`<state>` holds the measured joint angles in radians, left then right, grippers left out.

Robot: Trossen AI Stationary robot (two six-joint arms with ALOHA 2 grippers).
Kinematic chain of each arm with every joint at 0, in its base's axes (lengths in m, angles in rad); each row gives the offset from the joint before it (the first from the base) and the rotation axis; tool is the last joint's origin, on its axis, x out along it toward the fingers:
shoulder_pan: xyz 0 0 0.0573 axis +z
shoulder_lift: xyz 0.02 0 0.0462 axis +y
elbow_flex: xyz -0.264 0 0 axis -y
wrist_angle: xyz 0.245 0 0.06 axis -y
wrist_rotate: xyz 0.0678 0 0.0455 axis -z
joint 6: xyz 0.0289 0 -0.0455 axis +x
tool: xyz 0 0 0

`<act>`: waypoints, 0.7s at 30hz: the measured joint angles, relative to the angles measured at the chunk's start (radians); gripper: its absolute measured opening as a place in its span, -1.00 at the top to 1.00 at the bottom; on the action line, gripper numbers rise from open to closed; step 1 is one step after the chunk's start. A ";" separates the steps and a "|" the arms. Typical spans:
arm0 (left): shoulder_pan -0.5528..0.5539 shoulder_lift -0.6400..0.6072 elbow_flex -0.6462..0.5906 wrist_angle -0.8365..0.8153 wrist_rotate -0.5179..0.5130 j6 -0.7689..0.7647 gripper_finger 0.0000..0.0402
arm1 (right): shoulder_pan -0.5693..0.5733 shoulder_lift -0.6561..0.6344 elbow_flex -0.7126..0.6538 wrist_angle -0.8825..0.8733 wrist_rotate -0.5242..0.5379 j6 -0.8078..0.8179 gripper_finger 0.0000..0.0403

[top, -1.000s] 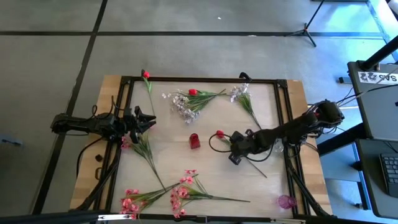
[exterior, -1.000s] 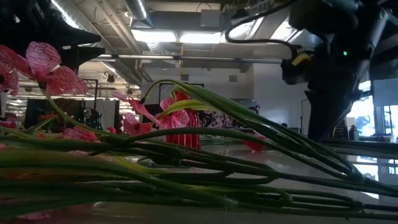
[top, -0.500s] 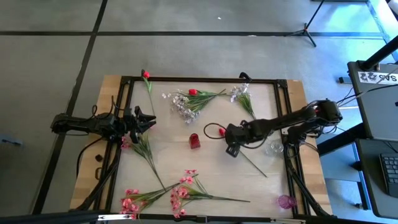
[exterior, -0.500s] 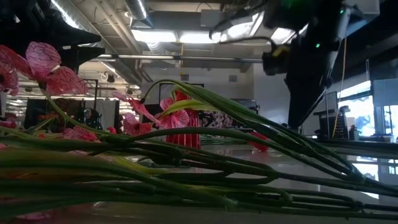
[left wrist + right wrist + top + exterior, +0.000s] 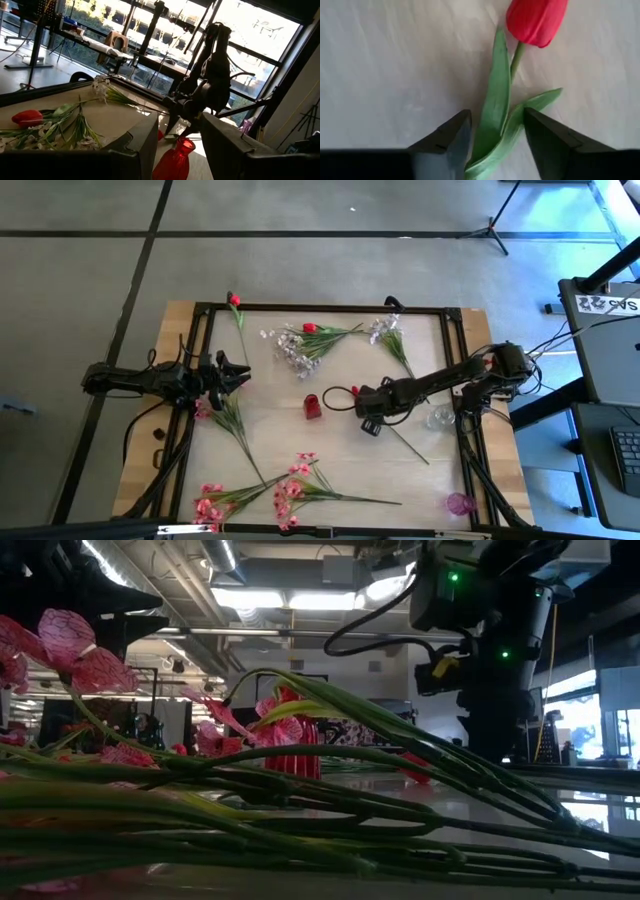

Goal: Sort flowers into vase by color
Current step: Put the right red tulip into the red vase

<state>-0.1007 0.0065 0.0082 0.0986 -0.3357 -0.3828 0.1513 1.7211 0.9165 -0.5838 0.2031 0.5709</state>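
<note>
Right gripper (image 5: 492,145): fingers parted, with the green leaves and stem of a red tulip (image 5: 536,21) running up between them. The leaves sit in the gap; can't tell whether the pads actually touch them. The bloom is clear of the fingertips, out ahead of the jaws.

High view: right gripper (image 5: 366,402) is near table centre, arm reaching in from 3 o'clock. The tulip bloom (image 5: 354,391) is just off the gripper at its 10 o'clock, and the stem trails away toward 5 o'clock. The red vase (image 5: 313,406) stands at the gripper's 9 o'clock, near but apart from it.

Left gripper (image 5: 240,374): waiting at the 9 o'clock side of the table, fingers apart, holding nothing. In its wrist view the fingers (image 5: 140,142) frame the red vase (image 5: 175,159) and the right arm beyond it.

Other flowers:
- red tulip with white sprig (image 5: 298,342) at 12 o'clock of the vase
- white sprig (image 5: 388,335) toward 1 o'clock
- single red tulip (image 5: 236,304) at the 11 o'clock corner
- pink sprays (image 5: 292,484) along the 6 o'clock edge
- clear vase (image 5: 440,418) and pink vase (image 5: 459,504) by the 3–5 o'clock edge
</note>
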 joint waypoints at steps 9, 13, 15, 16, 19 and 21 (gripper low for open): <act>0.000 0.000 0.000 0.000 0.000 0.000 0.29 | 0.001 -0.018 0.013 0.036 0.015 -0.027 0.94; 0.000 0.000 0.000 0.000 0.000 0.000 0.29 | 0.016 -0.086 0.101 0.051 0.103 -0.052 0.88; 0.000 0.000 0.000 0.000 0.000 0.000 0.29 | 0.027 -0.122 0.149 0.060 0.133 -0.082 0.92; 0.000 0.000 0.000 0.000 0.000 0.000 0.29 | 0.032 -0.139 0.171 0.061 0.150 -0.103 0.95; 0.000 0.000 0.000 0.000 0.000 0.000 0.29 | 0.053 -0.201 0.236 0.112 0.219 -0.168 0.96; 0.000 0.000 0.000 0.000 0.000 0.000 0.29 | 0.068 -0.238 0.256 0.201 0.279 -0.223 0.93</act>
<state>-0.1005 0.0065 0.0082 0.0982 -0.3355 -0.3828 0.2193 1.4826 1.1722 -0.3824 0.4821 0.3476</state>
